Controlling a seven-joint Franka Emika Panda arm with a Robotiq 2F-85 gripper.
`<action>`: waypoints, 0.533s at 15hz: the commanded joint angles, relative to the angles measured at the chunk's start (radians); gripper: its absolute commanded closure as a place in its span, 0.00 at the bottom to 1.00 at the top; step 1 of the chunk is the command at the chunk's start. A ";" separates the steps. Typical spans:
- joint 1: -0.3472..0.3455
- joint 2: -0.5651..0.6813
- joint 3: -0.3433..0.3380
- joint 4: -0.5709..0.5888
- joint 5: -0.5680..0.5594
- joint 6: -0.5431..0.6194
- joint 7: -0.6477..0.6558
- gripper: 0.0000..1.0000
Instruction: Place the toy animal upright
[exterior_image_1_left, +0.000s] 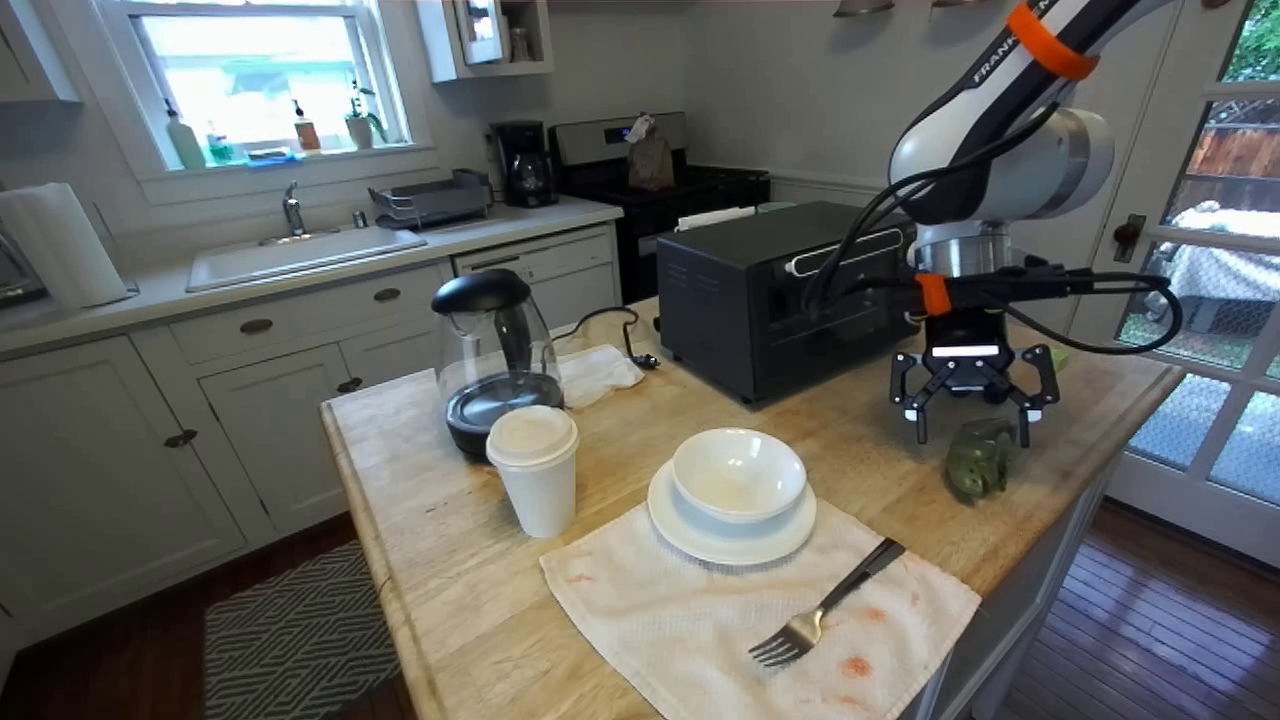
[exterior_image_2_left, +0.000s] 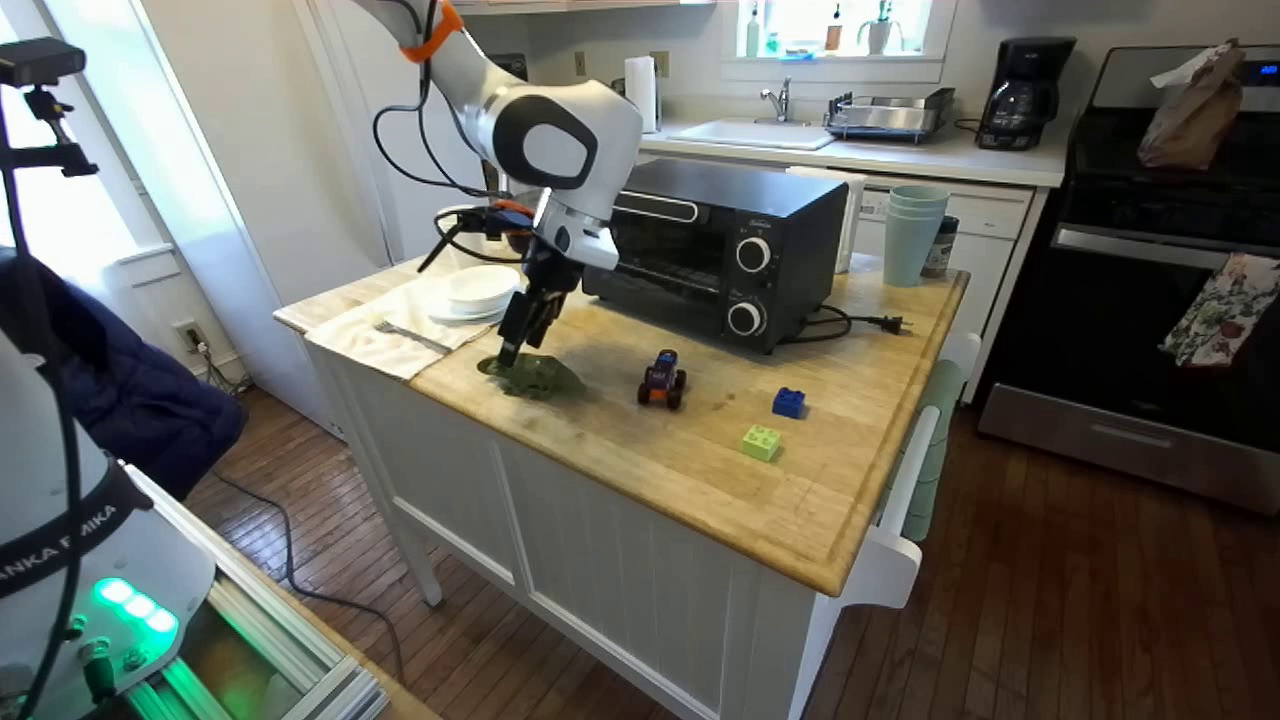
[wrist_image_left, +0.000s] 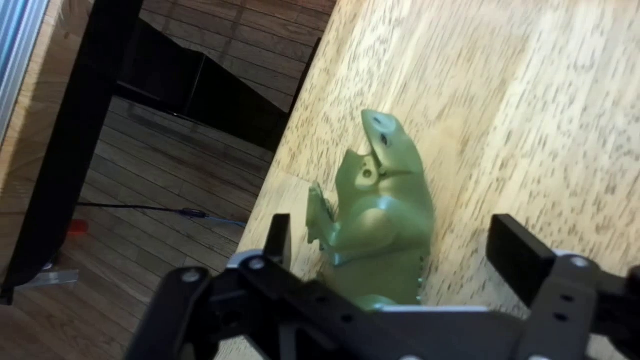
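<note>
Wooden tabletop, gaping green toy animal lying on its side, tool spread wide

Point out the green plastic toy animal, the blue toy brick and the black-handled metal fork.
Green plastic toy animal (wrist_image_left: 394, 224), wrist view: on its upper body.
Blue toy brick (exterior_image_2_left: 789, 404), an exterior view: on its side.
Black-handled metal fork (exterior_image_1_left: 839, 595), an exterior view: on its handle.

Toy animal green, mouth agape, two dark spots on the head, forelimb bent, lying on its side on the counter near the edge, rear partly hidden in wrist view.
</note>
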 joint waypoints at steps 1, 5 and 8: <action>0.007 0.025 0.004 0.051 0.000 -0.048 0.018 0.00; 0.007 0.043 0.012 0.073 0.011 -0.023 0.007 0.00; 0.006 0.065 0.015 0.086 0.015 -0.021 0.008 0.00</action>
